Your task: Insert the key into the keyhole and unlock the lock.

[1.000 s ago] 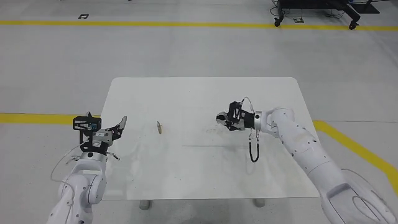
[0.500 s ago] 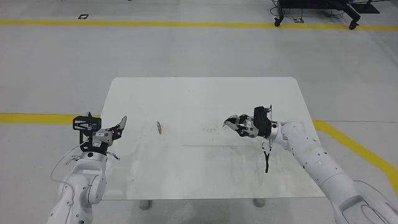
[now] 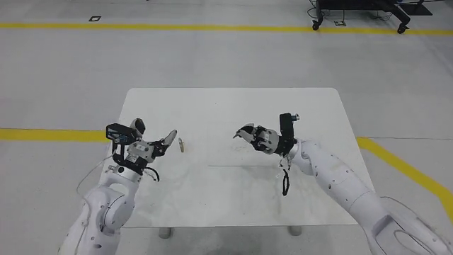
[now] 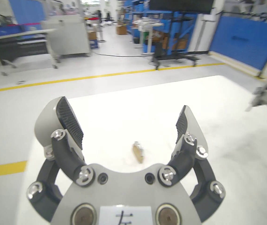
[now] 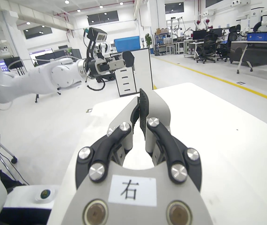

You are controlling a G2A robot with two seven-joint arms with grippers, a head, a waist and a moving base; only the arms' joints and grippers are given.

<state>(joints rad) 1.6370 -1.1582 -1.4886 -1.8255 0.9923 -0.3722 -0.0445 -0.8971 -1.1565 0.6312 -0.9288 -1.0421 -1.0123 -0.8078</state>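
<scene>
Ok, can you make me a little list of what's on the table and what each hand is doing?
table: white
brass piece: small, lying on the table; key or lock, cannot tell
left hand: open, facing the brass piece, not touching it
right hand: shut, over the table's middle, a small thin thing seen at its fingertips

White arms (image 3: 338,180), grey claw (image 4: 124,108) with ribbed black pads (image 4: 70,120).

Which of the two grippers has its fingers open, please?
The left gripper: its fingers are spread wide apart above the table, whereas the right gripper has its fingers pressed together.
</scene>
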